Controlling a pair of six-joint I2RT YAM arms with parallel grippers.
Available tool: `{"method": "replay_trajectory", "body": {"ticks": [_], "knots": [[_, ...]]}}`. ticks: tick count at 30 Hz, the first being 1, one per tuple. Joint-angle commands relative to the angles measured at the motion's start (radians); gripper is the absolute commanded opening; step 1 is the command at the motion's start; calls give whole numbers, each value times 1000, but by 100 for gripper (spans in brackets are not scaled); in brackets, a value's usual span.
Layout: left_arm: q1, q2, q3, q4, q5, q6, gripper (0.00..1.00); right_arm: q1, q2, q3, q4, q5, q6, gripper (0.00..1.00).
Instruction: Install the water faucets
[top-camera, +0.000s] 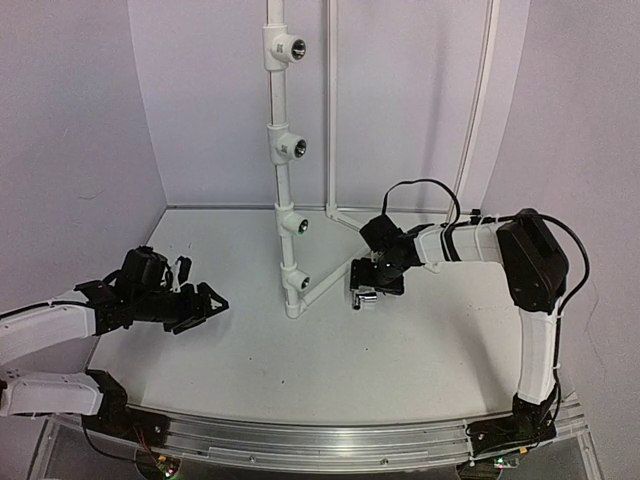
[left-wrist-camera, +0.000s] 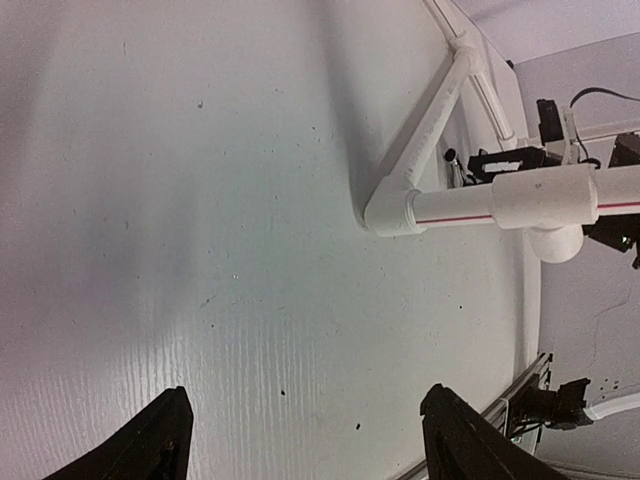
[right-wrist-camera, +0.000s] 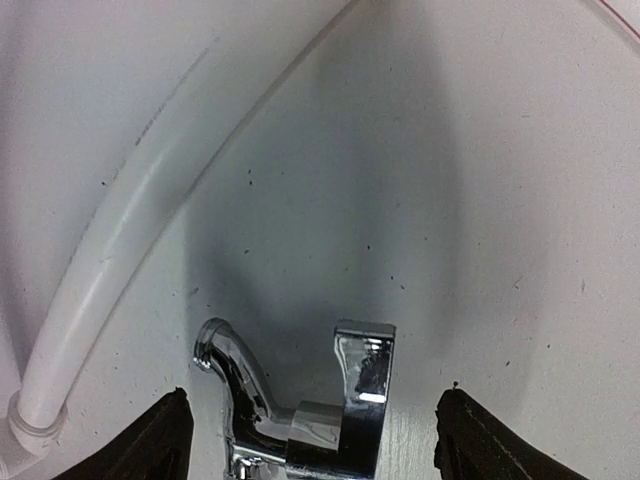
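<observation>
the right gripper (top-camera: 374, 283) is released, its jaws spread wide and poised over the small shiny chrome faucet with flat lever handle and downturned spout (right-wrist-camera: 300, 405). the faucet lies on its side on the white table surface (top-camera: 300, 370), just beside the diagonal white plastic brace pipe (right-wrist-camera: 110, 260) at the foot of the upright white pipe stand with four dark-mouthed tee fittings (top-camera: 283, 195). neither finger appears to touch the faucet. the left gripper (top-camera: 205, 305) is likewise released and holds nothing. it hovers over the table, well apart from the stand.

hazards from this position:

- slip on closing. the chrome is smooth and curved. if the jaws meet the spout on one side and the lever on the other, the part will likely twist or squirt out rather than seat.
- fouling on the brace. the faucet is near the brace pipe, so a finger descending on that side may strike the pipe and nudge the stand.
- unknown thread orientation. the threaded stub is cut off at the bottom edge of the right wrist view. a grasp made without knowing its direction may leave the stub pointing away from a tee opening.
- cross-threading. a tilted grasp would present the stub off-axis to the fitting.
- stand movement. insertion force against the unsupported stand may push it back.
</observation>
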Motion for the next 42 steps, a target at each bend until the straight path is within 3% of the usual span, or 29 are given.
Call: {"method": "replay_trajectory", "body": {"ticks": [1,7,15,19,26,33,42], "knots": [[-71,-20,-18,8,-63,-57,80,-19,26,41,25,-10,21,85],[-160,12,4,8,-117,-71,75,-23,29,9,81,-52,19,72],[-181,-54,-22,7,-127,-87,69,-66,14,-72,193,-100,89,58],[-191,-84,-26,6,-96,-71,66,-67,24,-82,215,-121,97,42],[-260,-149,-3,6,-67,-41,62,-65,-89,-181,273,-149,113,3],[-440,-85,160,10,-172,-15,74,-55,-385,-366,351,-256,184,0],[-756,262,513,34,-327,102,84,-15,-806,-541,450,-323,256,0]]}}
